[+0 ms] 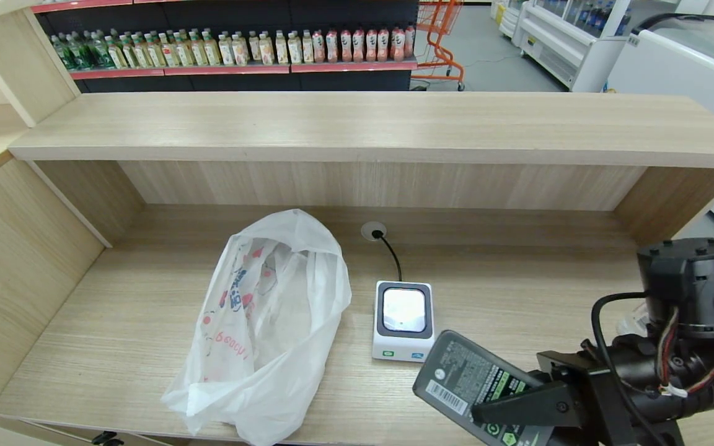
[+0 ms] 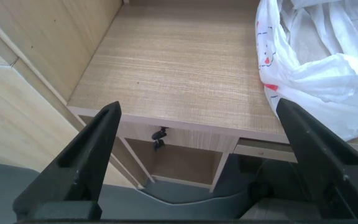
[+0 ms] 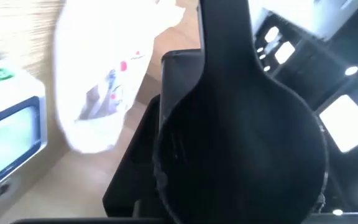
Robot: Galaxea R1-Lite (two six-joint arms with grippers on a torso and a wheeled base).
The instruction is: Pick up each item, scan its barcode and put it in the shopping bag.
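Wooden counter point(image 1: 518, 279) holds the scanner point(image 1: 403, 319), shopping bag point(image 1: 270, 322) at its nine o'clock; my right jaws grip the dark grey package at the scanner's five o'clock; left jaws gape empty. Rigid, weighty, slick, I judge; best clamped across its sides, barcode clear.

One white shopping bag point(image 1: 270, 322), one barcode scanner point(image 1: 403, 319) with one black cable point(image 1: 391, 251), one dark grey package point(image 1: 462, 378), one orange trolley point(image 1: 440, 37) and one row of bottles point(image 1: 233, 48), too many to tally, were counted.
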